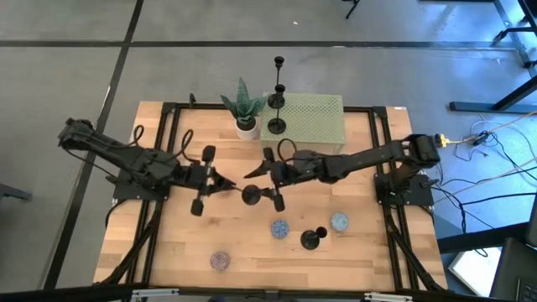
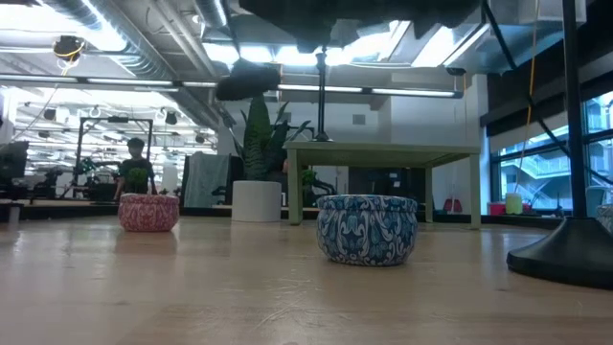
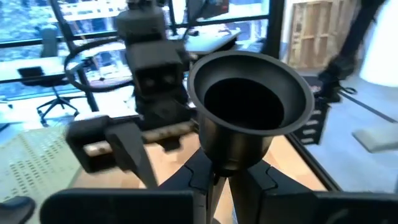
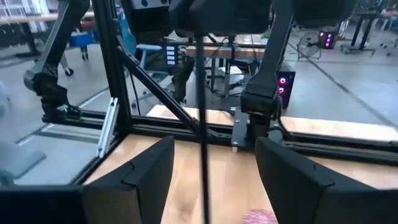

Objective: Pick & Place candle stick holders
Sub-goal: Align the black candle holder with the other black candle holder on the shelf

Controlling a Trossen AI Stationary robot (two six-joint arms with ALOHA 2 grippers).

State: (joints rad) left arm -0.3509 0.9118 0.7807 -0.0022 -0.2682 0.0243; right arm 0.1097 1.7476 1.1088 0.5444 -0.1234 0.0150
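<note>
— Where is the holder [image 1: 252, 195] you're working?

— Over mid-table, between my two arms. The left gripper [image 1: 225, 183] has it, fingers closed on the thin stem just under the cup [image 3: 249, 106]. The right gripper [image 1: 258, 172] faces it with its fingers part open, either side of the stem [image 4: 202, 124], touching nothing.

— How do you expect it to handle?

— I judge it rigid and light, probably metal, with the weight down in the flat base. A smooth, thin stem can spin or slide in a pinch, so I'd grip mid-stem, squarely, and keep off the cup rim.

— What does each camera give you?

— Only the high view shows the layout: two holders [image 1: 275, 126] on the green stand [image 1: 315, 117], another [image 1: 312, 239] upright on the table [image 1: 168, 243] near the tins [image 1: 278, 227]. The left wrist view proves the grip; the right wrist view shows the gap around the stem. The low view shows the right gripper's underside and that standing holder's base [image 2: 565, 254] at the edge.
</note>
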